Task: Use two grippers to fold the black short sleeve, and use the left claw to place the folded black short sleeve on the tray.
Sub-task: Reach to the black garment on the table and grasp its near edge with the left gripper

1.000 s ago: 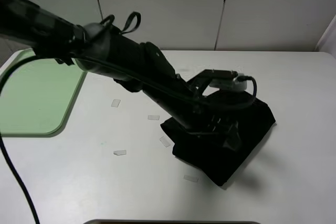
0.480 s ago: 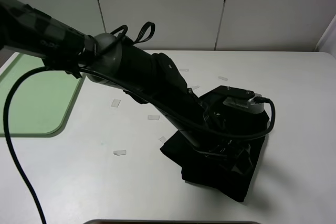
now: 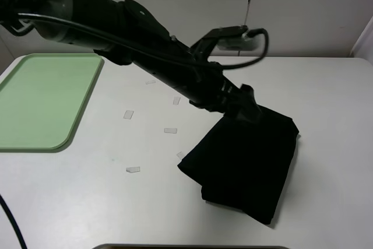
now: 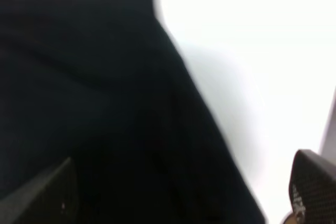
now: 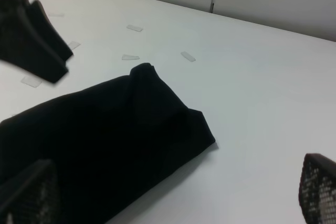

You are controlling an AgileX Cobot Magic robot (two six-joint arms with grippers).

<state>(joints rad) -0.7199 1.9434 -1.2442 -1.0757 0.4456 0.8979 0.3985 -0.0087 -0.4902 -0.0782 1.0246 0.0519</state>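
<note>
The black short sleeve (image 3: pixel 245 161) lies folded into a thick rectangle on the white table, right of the middle. My left gripper (image 3: pixel 247 106) reaches across from the far left and hovers at the shirt's far edge. In the left wrist view it is open (image 4: pixel 178 192), with black cloth (image 4: pixel 89 103) under and between its wide jaws, nothing pinched. The right wrist view shows my right gripper (image 5: pixel 170 198) open above the table, the folded shirt (image 5: pixel 105 129) in front of it and the left gripper (image 5: pixel 31 40) beyond. The pale green tray (image 3: pixel 41 100) sits empty at the far left.
Small strips of clear tape (image 3: pixel 170 130) lie scattered on the table between tray and shirt. A grey wall panel stands behind the table. A cable (image 3: pixel 11 225) hangs at the left edge.
The left arm has risen off the folded shirt and drawn back toward the far side. The shirt shifted slightly under it earlier and now lies uncovered.
</note>
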